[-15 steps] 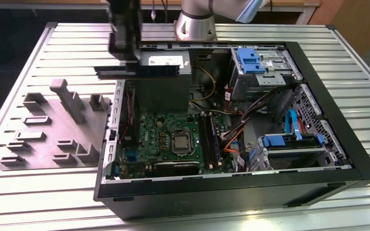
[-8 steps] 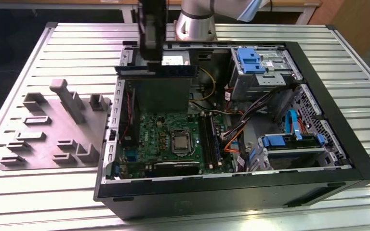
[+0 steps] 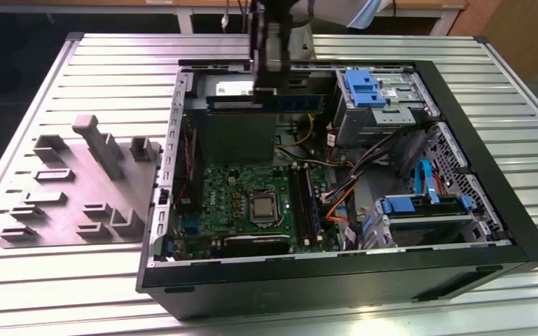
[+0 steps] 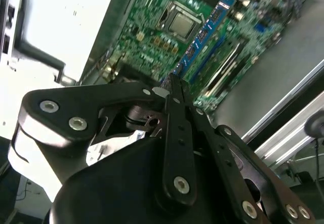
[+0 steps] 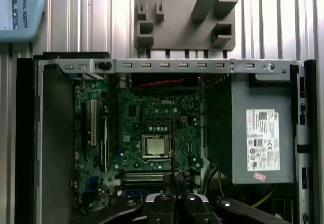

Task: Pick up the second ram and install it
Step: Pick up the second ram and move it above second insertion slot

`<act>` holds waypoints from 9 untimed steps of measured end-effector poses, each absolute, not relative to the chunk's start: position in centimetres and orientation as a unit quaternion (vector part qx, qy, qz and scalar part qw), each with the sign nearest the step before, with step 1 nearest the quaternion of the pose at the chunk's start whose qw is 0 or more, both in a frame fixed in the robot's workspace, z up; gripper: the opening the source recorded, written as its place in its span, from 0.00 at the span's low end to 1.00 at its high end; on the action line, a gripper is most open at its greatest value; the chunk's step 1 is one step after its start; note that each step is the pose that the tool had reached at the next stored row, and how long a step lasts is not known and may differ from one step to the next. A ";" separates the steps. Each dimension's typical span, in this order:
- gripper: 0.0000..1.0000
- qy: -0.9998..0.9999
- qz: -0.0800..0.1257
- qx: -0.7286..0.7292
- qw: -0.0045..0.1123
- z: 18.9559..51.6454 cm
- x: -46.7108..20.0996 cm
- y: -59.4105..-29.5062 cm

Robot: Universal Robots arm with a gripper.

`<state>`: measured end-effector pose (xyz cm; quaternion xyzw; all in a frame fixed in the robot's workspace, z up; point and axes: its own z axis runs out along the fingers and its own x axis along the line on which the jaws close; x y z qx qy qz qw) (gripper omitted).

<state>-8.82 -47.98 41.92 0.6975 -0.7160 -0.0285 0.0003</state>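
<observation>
Gripper (image 3: 265,94) fingers closed on the second ram (image 3: 299,103), held level above the open computer case (image 3: 344,269), clear of its walls, over the motherboard beside the power supply.

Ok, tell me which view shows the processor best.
The first wrist view: the processor faces the camera squarely, uncovered. The exterior view shows it at a slant; the second wrist view shows it tilted, beyond the gripper.

One case (image 3: 344,283), one motherboard (image 3: 230,183), one lifted ram (image 3: 302,102)
</observation>
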 end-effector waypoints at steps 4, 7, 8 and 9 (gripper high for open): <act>0.11 -0.716 -0.029 0.697 0.000 41.9 -7.8 -48.0; 0.11 -0.716 -0.029 0.697 0.000 41.9 -7.8 -48.0; 0.11 -0.716 -0.029 0.697 0.000 41.8 -7.8 -48.0; 0.11 -0.716 -0.029 0.697 0.000 41.6 -7.8 -48.0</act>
